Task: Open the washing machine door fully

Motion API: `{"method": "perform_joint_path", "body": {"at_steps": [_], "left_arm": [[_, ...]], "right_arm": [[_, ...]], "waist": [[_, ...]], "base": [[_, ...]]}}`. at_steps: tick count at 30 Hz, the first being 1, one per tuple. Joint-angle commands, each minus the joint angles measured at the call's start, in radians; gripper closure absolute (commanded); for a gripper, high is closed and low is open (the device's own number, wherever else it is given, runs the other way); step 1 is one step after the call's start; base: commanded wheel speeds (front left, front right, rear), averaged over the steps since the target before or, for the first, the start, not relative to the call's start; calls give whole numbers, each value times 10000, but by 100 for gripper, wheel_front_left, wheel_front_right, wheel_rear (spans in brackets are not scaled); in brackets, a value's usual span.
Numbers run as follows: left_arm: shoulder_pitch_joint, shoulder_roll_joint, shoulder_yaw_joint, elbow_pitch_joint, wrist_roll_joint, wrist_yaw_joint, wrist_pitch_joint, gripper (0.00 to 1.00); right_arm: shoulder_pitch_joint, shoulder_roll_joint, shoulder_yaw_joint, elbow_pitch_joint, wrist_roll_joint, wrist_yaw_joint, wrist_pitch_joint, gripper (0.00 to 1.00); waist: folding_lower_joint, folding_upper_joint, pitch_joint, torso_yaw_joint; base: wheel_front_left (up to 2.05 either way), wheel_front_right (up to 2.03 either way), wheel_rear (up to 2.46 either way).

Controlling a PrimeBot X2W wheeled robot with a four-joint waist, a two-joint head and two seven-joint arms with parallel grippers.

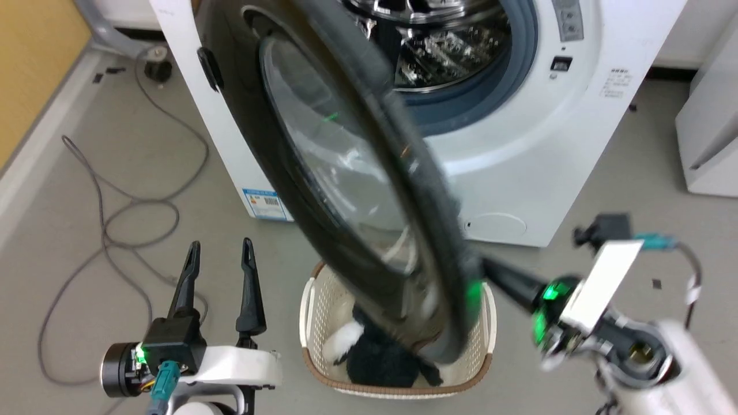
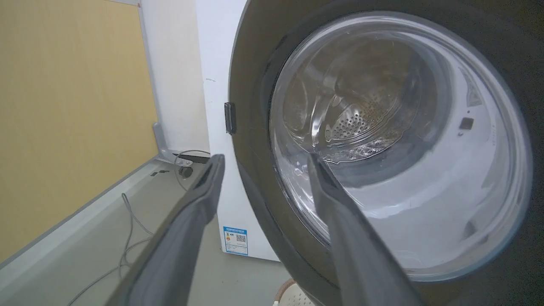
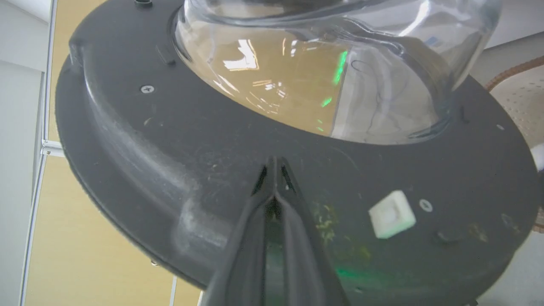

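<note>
My right hand [image 3: 272,162] has its two fingers pressed together, pinching nothing. Their tips lie on the black inner face of the washing machine door [image 3: 170,170], just below the clear glass bowl and beside a small white square block [image 3: 392,213]. I cannot tell how hard they bear on it

In the head view the washing machine door [image 1: 346,190] stands swung out from the washing machine [image 1: 519,155], hinged at the machine's left side. It is nearly edge-on to my head and blurred, and its lower rim hangs over the laundry basket [image 1: 310,305]. My right hand [image 1: 499,275] reaches the door from the right, at its lower rim. Behind the door the steel drum [image 1: 444,52] and the grey rubber ring [image 1: 478,98] lie open to view

My left hand [image 1: 221,243] has its fingers spread and holds nothing. It hovers over the floor [image 1: 605,190] to the left of the basket, apart from the door. Along its fingers, in the left wrist view, I see the door's glossy outer face and the drum through the glass

The basket sits on the floor in front of the machine, holding dark and white clothes [image 1: 375,357]. A grey cable [image 1: 104,219] loops over the floor at the left, near the yellow wall [image 1: 29,57]. A blue label [image 1: 265,204] sits at the machine's lower left front corner
</note>
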Motion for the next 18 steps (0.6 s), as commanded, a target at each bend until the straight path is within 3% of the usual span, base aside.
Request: {"method": "perform_joint_path", "body": {"at_steps": [1,9,18], "left_arm": [[148,10,33,54,82,-43,-53,0],[459,10,154,187,147,-128,-53,0],[911,10,313,321,133,-182,-53,0]], "right_arm": [[384,118,143,-180,-64,10,68,100],[1548,575,828,-1127,-226,10,176,100],[2377,549,1080,-1940,-589,10,-148,100]], "waist": [[2,0,-174,10],[2,0,-667,-3],[2,0,-1211,-172]], "base": [[0,0,0],[0,0,0],[0,0,0]]}}
